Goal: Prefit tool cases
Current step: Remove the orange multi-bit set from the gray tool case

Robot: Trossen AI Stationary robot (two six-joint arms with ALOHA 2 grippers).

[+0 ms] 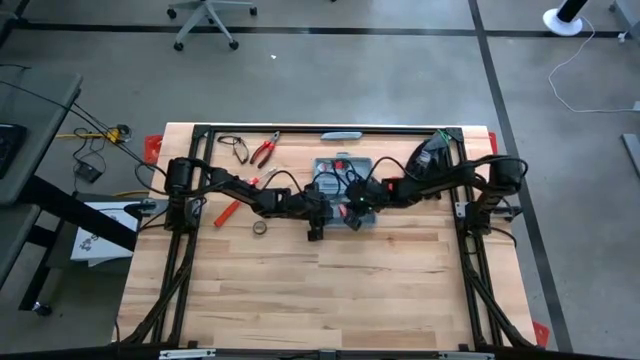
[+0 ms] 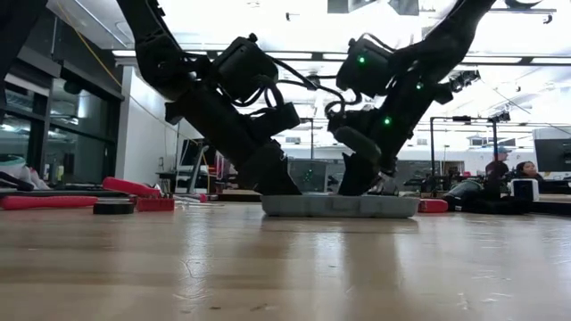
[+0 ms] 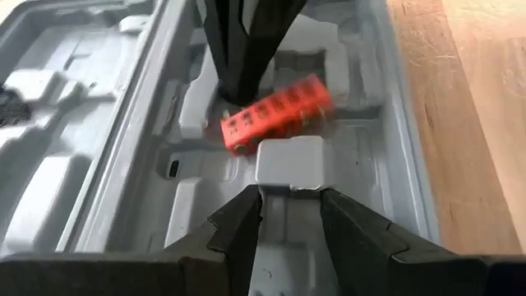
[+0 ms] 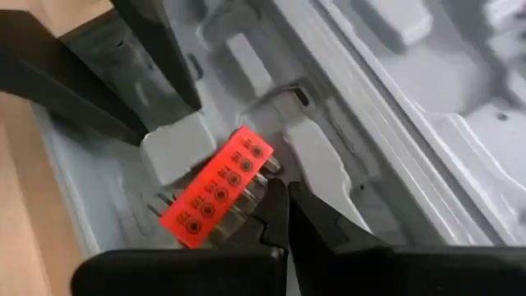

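- The grey tool case (image 1: 343, 187) lies open near the back middle of the worktop (image 1: 320, 290); from above both arms hide much of it.
- The left pincer (image 3: 289, 215) hovers inside the case, fingers parted around a raised grey block, holding nothing.
- The right pincer (image 4: 283, 215) is closed, its tips against a red bit holder (image 4: 218, 187); whether it actually grips it is hard to tell.
- Red pliers (image 1: 264, 150) lie apart, behind.

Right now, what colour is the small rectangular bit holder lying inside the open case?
Red, the small rectangular bit holder shows best in the right wrist view.
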